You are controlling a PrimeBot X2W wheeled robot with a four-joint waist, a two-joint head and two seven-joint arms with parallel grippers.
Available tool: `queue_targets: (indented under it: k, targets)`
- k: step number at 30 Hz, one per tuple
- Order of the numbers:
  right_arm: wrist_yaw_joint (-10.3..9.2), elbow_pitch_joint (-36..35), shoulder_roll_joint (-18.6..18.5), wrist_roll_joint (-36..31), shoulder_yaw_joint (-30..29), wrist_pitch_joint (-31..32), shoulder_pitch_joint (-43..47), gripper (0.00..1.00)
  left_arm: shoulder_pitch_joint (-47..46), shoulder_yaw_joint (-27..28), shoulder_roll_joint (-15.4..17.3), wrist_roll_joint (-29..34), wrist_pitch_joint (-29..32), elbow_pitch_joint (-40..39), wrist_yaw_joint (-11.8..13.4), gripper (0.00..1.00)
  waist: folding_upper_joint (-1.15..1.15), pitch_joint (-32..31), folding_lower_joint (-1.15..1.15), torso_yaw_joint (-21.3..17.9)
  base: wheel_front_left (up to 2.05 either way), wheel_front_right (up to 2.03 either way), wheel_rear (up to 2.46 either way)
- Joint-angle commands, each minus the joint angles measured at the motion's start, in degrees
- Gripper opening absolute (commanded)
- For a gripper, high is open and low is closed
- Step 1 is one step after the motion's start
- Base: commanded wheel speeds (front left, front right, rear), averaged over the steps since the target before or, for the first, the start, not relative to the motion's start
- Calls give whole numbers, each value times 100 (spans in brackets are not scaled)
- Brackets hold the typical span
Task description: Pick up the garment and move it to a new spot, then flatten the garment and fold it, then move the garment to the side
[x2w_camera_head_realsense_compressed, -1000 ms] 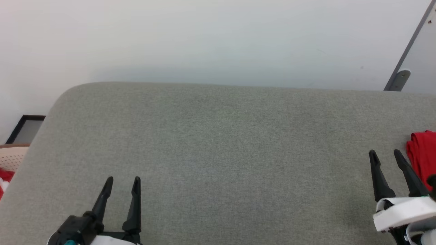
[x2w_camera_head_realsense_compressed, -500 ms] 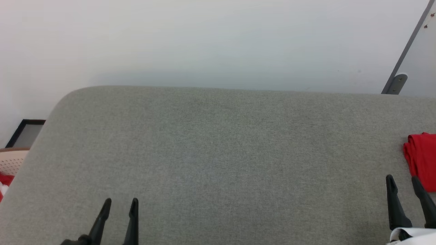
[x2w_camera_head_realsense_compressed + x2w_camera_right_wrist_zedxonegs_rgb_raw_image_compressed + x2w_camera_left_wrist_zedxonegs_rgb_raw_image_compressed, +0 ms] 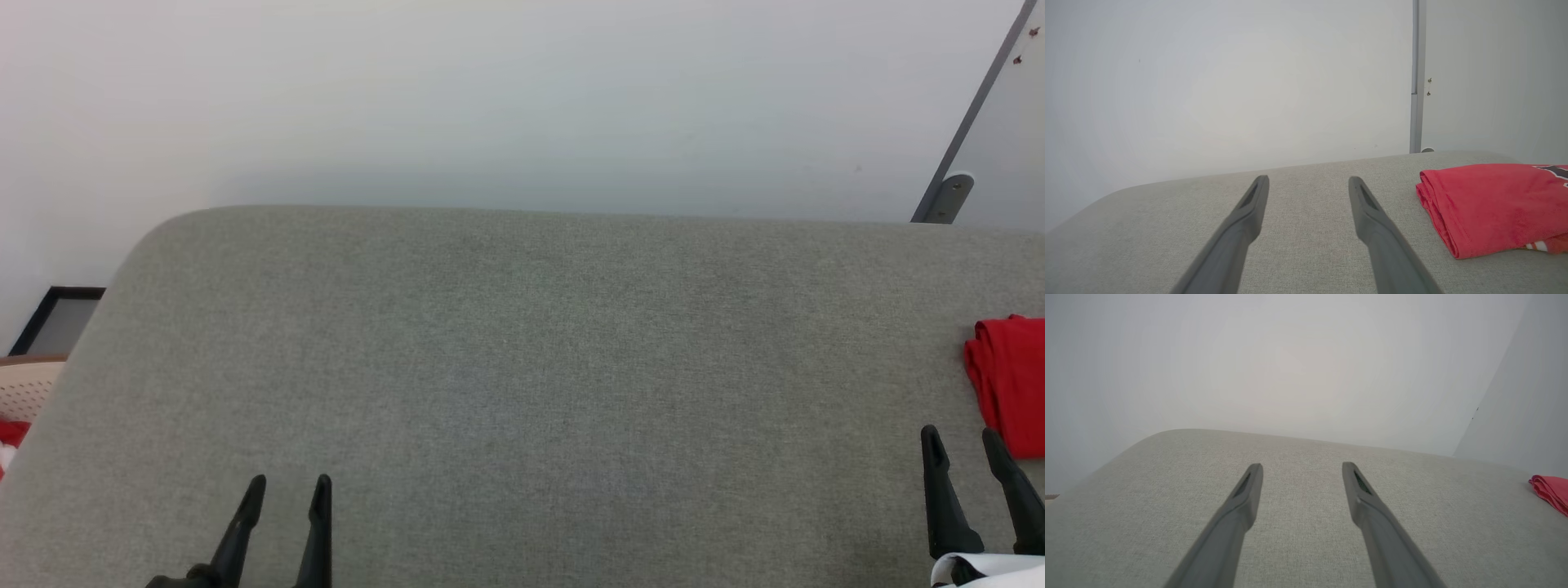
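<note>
Our left hand (image 3: 291, 483) and right hand (image 3: 960, 435) hang spread and empty over the grey fabric table (image 3: 522, 351), whose right end bears the folded red jersey shirt (image 3: 1486, 204), seemingly soft and light, best pinched through its layered edge.

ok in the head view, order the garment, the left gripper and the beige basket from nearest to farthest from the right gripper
From the right gripper:
1. garment, just to its right
2. left gripper, across the table, lower left
3. beige basket, beyond the table's left edge
</note>
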Motion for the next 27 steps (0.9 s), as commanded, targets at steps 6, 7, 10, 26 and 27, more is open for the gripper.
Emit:
queue_targets:
  k: [6, 7, 10, 26, 27]
  targets:
    - [0, 16, 8, 34, 30, 4, 1, 0, 21, 50, -47, 20, 1, 3, 1, 0, 0, -12, 0, 1, 0, 0, 0]
    - [0, 64, 33, 42, 34, 14, 6, 0, 27, 40, -64, 12, 3, 51, 1, 0, 0, -12, 0, 1, 0, 0, 0]
    - [0, 236, 132, 29, 60, 35, 64, 0, 75, 12, -124, 25, 2, 231, 2, 0, 0, -11, 0, 1, 0, 0, 0]
    - [-1, 367, 332, 1420, -52, 473, -179, 0, -292, 47, -142, -1657, 372, 488, 4, 0, 0, 9, 0, -53, 0, 0, 0]
    - [-1, 375, 344, 1500, -59, 498, -194, 0, -314, 50, -143, -1752, 394, 506, 4, 0, 0, 10, 0, -56, 0, 0, 0]
